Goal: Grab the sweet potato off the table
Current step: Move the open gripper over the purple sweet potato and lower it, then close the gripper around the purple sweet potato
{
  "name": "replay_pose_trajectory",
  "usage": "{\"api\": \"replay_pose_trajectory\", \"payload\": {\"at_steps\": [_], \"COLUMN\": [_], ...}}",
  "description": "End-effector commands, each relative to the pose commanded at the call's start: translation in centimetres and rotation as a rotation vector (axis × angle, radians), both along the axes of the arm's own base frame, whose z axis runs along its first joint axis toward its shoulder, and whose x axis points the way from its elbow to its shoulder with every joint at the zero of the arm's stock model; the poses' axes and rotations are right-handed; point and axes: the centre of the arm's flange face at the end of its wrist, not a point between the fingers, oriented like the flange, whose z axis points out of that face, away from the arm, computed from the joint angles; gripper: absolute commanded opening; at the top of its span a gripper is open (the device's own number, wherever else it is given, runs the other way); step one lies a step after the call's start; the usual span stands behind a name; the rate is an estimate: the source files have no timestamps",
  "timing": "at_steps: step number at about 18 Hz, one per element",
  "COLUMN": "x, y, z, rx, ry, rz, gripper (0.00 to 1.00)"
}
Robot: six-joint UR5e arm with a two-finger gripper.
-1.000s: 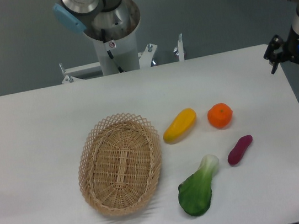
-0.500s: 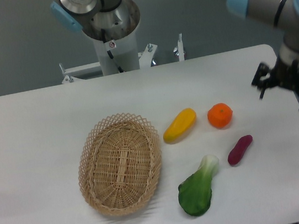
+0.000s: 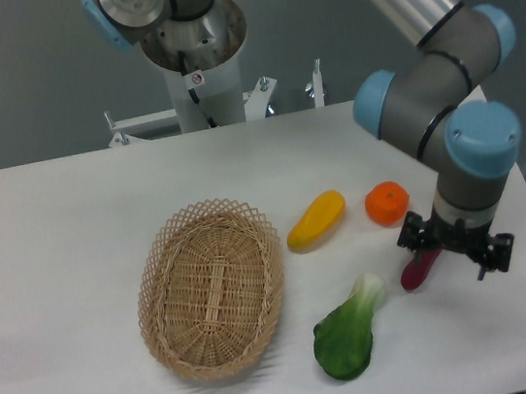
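Now: small dark purple sweet potato (image 3: 417, 273) near bench (image 3: 69, 214) right edge | looks light, firm, smooth; grab its middle | black gripper (image 3: 454, 246) over it, spread open, empty

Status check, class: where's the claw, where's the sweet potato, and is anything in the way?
Claw open, low above sweet potato. Sweet potato on table, not gripped. Orange close behind.

- Your gripper (image 3: 455, 249) has swung in from the table's (image 3: 69, 214) right edge and now hangs over the sweet potato (image 3: 417, 271); its upper end is now covered
- The arm's elbow and wrist joints have come into view above the table's right side
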Motion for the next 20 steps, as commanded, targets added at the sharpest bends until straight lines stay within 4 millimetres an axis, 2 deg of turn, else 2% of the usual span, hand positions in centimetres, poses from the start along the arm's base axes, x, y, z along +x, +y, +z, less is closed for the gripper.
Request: {"api": "replay_pose_trajectory", "payload": {"at_steps": [6,8,15,20], "x": [2.4,2.4,2.4,2.2], "y": [-2.1,-3.1,-3.3,-4.2], "z": [-4.2,-4.5,-5.0,-5.6], "rx": [0.012,0.009,0.005,-0.074], "ry": [0.074,0.074,0.069,0.100], "rz": [-0.130,-0.136,-0.121,-0.093], "gripper": [1.00,1.00,1.00,1.00]}}
